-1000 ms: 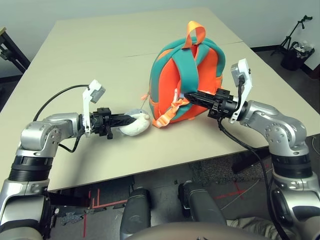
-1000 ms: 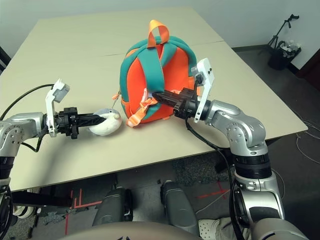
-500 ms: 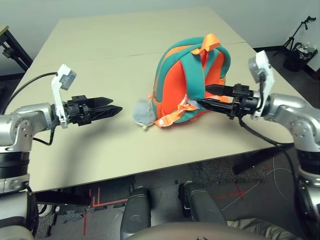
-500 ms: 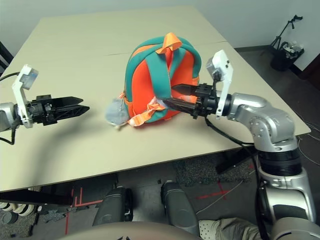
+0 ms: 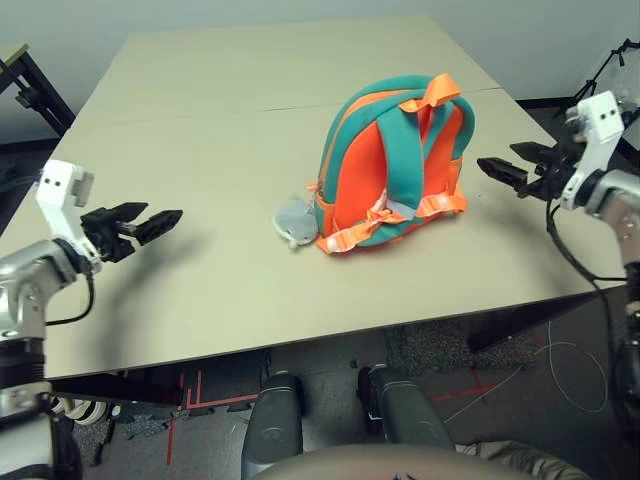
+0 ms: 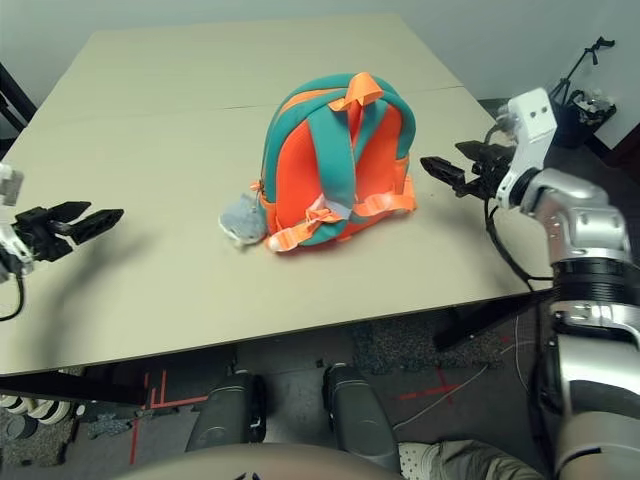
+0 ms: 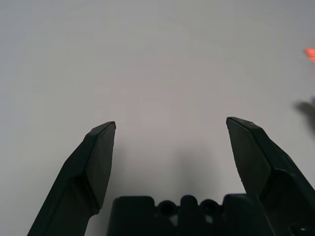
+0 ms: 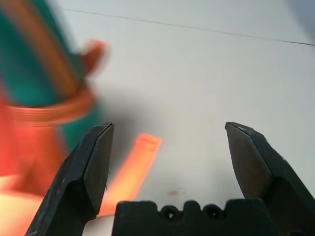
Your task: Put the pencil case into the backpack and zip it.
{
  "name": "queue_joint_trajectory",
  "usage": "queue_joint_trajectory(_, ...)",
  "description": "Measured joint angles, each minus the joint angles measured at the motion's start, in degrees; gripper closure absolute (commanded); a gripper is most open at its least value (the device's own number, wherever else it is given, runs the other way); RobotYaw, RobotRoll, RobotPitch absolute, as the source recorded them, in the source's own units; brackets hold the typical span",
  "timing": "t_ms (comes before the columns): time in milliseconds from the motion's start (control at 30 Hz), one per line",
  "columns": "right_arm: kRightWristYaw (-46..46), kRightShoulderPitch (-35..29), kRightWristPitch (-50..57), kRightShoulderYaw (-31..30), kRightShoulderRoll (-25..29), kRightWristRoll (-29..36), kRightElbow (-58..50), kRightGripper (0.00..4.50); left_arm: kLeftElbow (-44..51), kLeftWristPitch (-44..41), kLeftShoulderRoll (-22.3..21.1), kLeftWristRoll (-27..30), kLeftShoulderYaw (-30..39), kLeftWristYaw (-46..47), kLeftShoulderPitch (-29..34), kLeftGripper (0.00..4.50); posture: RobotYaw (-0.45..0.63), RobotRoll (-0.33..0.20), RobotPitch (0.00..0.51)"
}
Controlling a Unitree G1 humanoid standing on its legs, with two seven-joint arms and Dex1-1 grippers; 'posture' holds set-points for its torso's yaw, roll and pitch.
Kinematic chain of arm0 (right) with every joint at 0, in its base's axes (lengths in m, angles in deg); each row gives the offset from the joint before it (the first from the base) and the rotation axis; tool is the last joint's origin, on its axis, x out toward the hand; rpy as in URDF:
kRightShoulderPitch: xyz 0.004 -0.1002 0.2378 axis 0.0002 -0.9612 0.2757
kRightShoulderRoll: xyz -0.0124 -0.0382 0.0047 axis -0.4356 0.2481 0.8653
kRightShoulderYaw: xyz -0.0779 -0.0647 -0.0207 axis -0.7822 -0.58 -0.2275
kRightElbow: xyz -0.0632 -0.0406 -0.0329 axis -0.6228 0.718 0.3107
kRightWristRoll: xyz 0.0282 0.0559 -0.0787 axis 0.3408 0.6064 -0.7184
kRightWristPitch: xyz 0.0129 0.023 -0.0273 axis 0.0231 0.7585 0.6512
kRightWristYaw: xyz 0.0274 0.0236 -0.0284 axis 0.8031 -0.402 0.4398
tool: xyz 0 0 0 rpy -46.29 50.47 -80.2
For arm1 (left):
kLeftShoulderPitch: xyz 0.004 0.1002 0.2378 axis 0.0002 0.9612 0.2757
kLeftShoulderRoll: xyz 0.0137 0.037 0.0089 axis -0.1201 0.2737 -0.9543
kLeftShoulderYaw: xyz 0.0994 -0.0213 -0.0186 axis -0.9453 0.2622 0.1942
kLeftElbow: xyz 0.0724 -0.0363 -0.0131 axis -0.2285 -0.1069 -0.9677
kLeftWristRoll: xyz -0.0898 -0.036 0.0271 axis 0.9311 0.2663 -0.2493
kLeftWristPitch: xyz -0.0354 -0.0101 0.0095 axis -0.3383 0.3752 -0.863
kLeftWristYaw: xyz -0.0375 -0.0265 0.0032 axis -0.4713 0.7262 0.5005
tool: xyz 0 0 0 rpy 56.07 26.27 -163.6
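Tabletop: broad, pale beige surface (image 5: pixel 230 300), crossed by a thin dark seam toward its far part
Wall: plain, light grey (image 5: pixel 300 8), rising behind the far edge
Floor: dark grey (image 6: pixel 300 350), with red tape lines (image 6: pixel 180 403) and a rough, mottled mat (image 6: pixel 400 347) under the near edge
Far right corner: a black tripod (image 6: pixel 580 68) beside a dark bin (image 6: pixel 580 118) filled to the top
Near left floor: pale shoes (image 6: pixel 48 410)
Light: soft, faint shadows on the tabletop
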State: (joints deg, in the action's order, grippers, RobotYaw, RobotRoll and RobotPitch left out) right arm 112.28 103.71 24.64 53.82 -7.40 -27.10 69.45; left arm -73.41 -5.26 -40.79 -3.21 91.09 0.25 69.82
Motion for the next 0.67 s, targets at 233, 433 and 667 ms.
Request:
queue_joint_trajectory(233, -8.72, 3.36, -14.26, 3.61, -5.23, -2.10, 12.95, 0.03, 0.19, 12.51, 12.80, -5.98, 3.18, 20.16, 2.55, 0.00, -0.01, 0.000, 0.102)
queue_joint_trajectory(433, -11.26, 4.54, -18.92, 7.30, -7.54, -1.65, 19.16, 0.03, 0.56, 18.29, 13.64, -8.16, 5.73, 27.42, 2.65, 0.00, 0.00, 0.000, 0.103)
queue_joint_trajectory(667, -10.48, 4.63, -19.98, 8.88, -10.23, -1.18, 21.60, 0.03, -0.58, 20.08, 12.91, -8.18, 6.25, 27.52, 2.63, 0.00, 0.01, 0.000, 0.089)
